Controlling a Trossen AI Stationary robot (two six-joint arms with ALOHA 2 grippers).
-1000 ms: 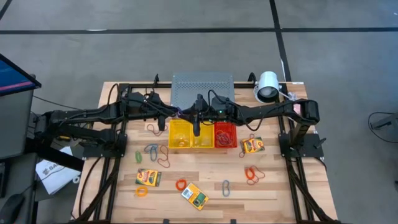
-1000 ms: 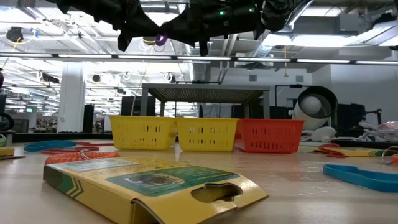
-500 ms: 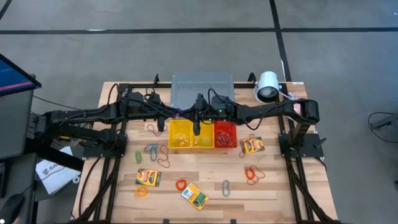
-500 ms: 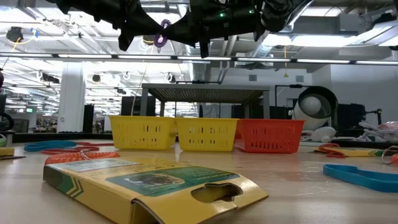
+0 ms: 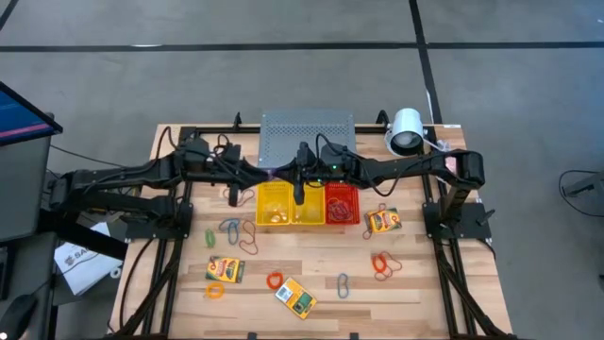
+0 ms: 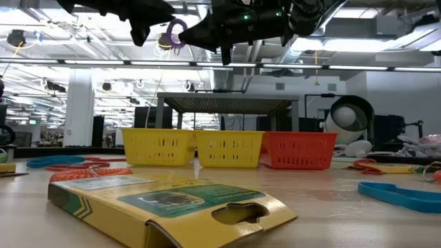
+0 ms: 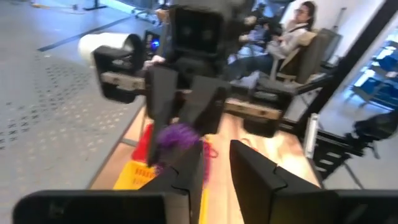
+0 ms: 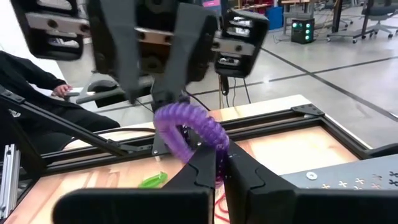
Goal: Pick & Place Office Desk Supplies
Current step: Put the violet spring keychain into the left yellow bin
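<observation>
While held high above the table (image 5: 415, 283), one purple band loop (image 8: 186, 127) is pinched by the right pincer (image 8: 219, 155), its fingers pressed together on the coil. It hangs over the back edge of the leftmost basket. The left pincer (image 7: 216, 152) faces it nose to nose, fingers spread, clear of the loop.

Count, from the high view:
- Yellow mesh baskets (image 5: 275, 204): two, side by side.
- Red mesh basket (image 5: 343, 204): one, touching the yellow pair on the right arm's side; red loops lie in it.
- Grey perforated box (image 5: 307, 134): one, behind the baskets.
- Yellow-and-green card boxes (image 5: 226, 269): three, flat on the table, well apart.
- Blue-grey oval clips (image 5: 343, 284): two.
- Band loops on the table, orange (image 5: 274, 280), red and green: several, scattered in front of the baskets; exact number cannot be told.
- White drum-shaped lamp (image 5: 406, 132): one, at the back corner on the right arm's side.

View differences: only the wrist views show the grip and the spread fingers. The low view shows the loop against the ceiling and one card box close up. The left wrist view alone shows a seated person (image 7: 298, 31) beyond the table; the right wrist view shows a dark sleeve (image 8: 25, 74).
</observation>
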